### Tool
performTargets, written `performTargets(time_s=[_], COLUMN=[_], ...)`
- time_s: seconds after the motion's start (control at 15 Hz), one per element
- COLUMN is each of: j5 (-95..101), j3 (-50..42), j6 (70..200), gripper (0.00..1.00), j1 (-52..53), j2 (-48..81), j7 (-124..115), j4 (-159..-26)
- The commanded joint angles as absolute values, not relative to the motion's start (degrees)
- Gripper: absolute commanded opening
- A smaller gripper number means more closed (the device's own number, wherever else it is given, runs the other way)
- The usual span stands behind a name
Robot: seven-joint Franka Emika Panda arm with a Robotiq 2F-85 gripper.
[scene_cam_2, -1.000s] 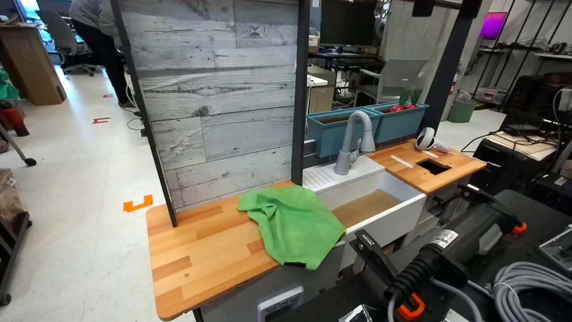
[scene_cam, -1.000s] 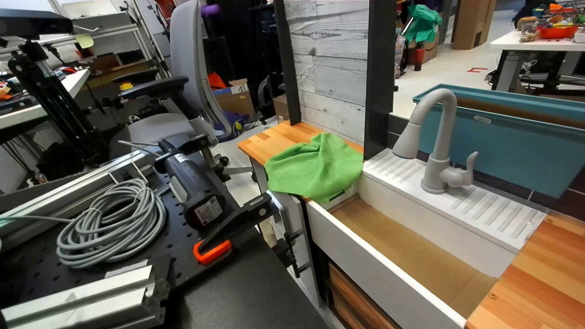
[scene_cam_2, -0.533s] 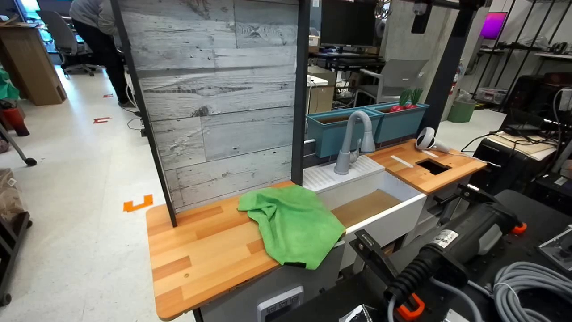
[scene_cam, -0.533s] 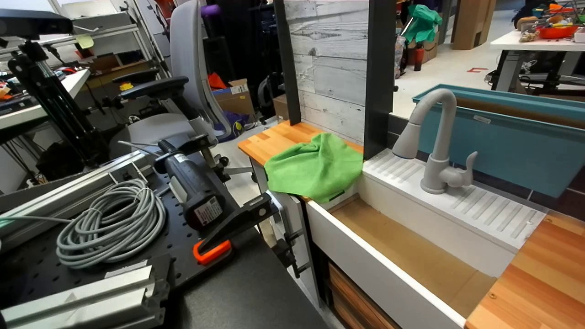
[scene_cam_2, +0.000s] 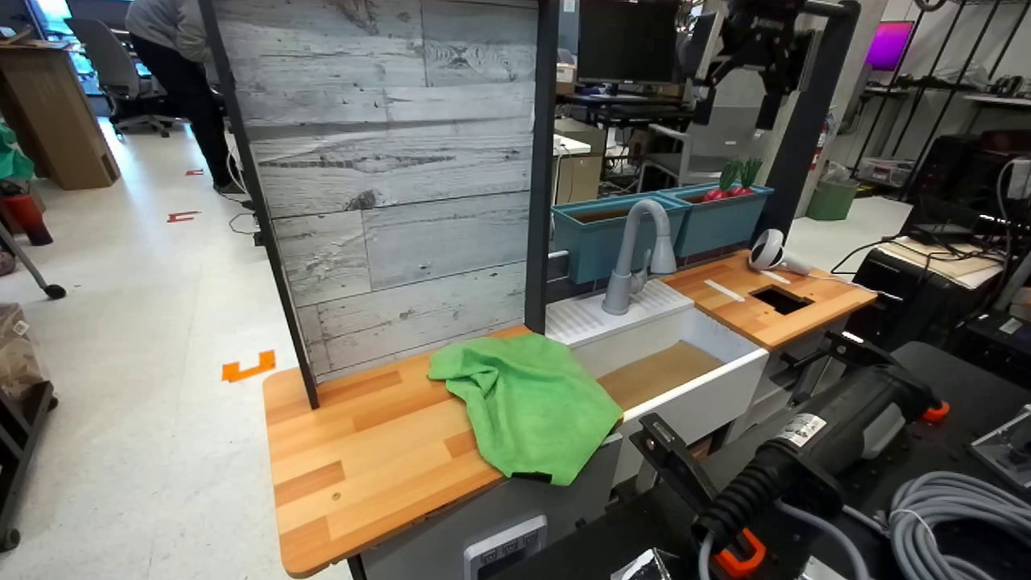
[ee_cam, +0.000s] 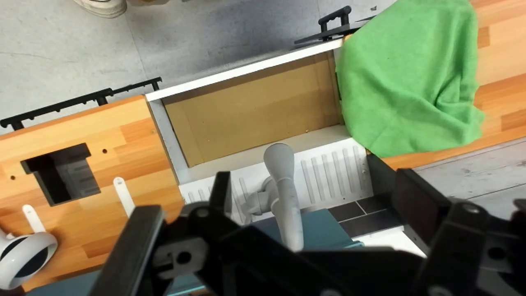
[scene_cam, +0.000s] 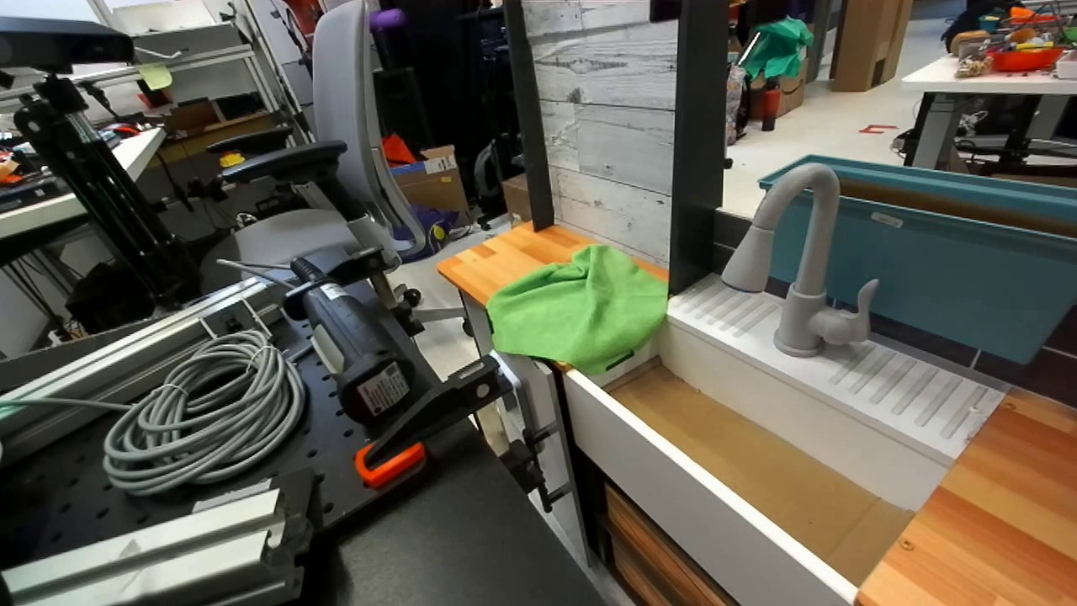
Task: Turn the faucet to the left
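The matte grey faucet point(scene_cam: 814, 252) stands upright on the white ribbed ledge behind the sink; it also shows in an exterior view point(scene_cam_2: 624, 266) and in the wrist view point(ee_cam: 283, 193). Its arched spout points toward the basin side. Its small lever point(scene_cam: 865, 310) sticks out at the side of the base. My gripper point(scene_cam_2: 735, 111) is open and empty, high above the faucet and not touching it. In the wrist view the faucet appears between the spread fingers point(ee_cam: 318, 189), and part of the gripper hides its lower surroundings. In an exterior view only a dark tip shows at the top edge.
The white sink point(scene_cam: 715, 497) has a brown bottom. A green cloth point(scene_cam_2: 532, 403) lies on the wooden counter beside it. Teal planters point(scene_cam_2: 620, 217) stand right behind the faucet. A dark post point(scene_cam_2: 541, 161) and grey plank panel point(scene_cam_2: 403, 161) rise nearby. A white controller point(scene_cam_2: 769, 250) lies on the counter.
My gripper has come down into view from the top, with its open fingers now visible in an exterior view. The faucet, cloth and sink have not moved.
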State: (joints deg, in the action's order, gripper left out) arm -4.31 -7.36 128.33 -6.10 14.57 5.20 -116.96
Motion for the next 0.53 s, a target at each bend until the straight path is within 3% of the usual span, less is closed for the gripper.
performTargets(time_s=[0.0, 0.47], j5=[-4.84, -3.61], j3=[-6.76, -6.66], j6=[129.37, 132.53], gripper=[1.00, 1.00], j1=[-7.67, -8.42], j2=[23.95, 35.57], j7=[4.59, 2.48], j4=[-109.76, -102.57])
